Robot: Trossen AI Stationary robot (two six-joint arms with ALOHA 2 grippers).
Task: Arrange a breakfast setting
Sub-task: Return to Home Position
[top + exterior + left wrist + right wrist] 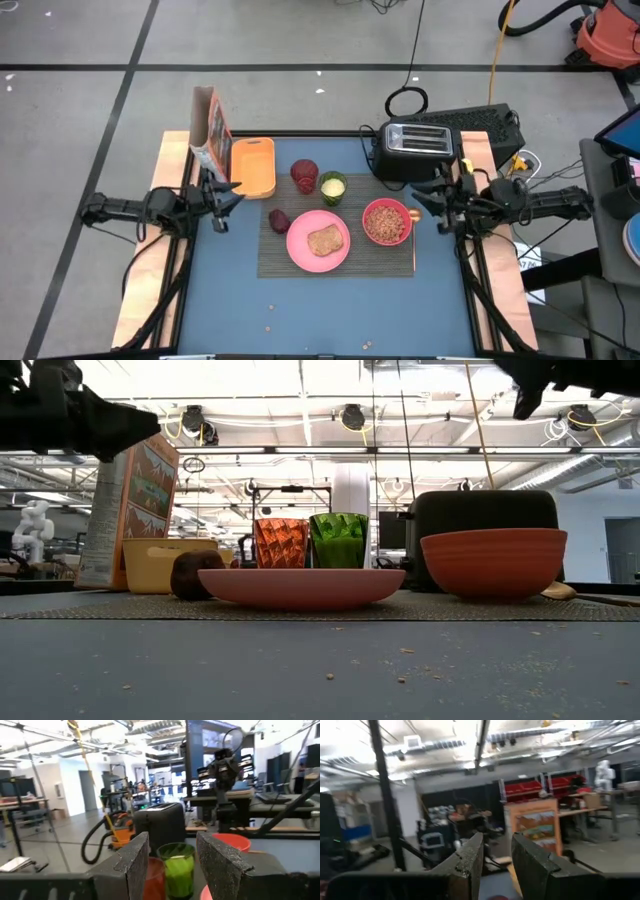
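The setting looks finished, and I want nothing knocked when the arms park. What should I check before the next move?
1. Left gripper open and empty, raised left of the placemat: ok.
2. Right gripper open and empty, raised right of the bowl: ok.
3. Toast lying on the pink plate: ok.
4. Dark-red fruit on the placemat beside the plate: ok.
5. Red tumbler and green cup upright behind the plate: ok.
6. Spoon right of the bowl: lying flat, ok.
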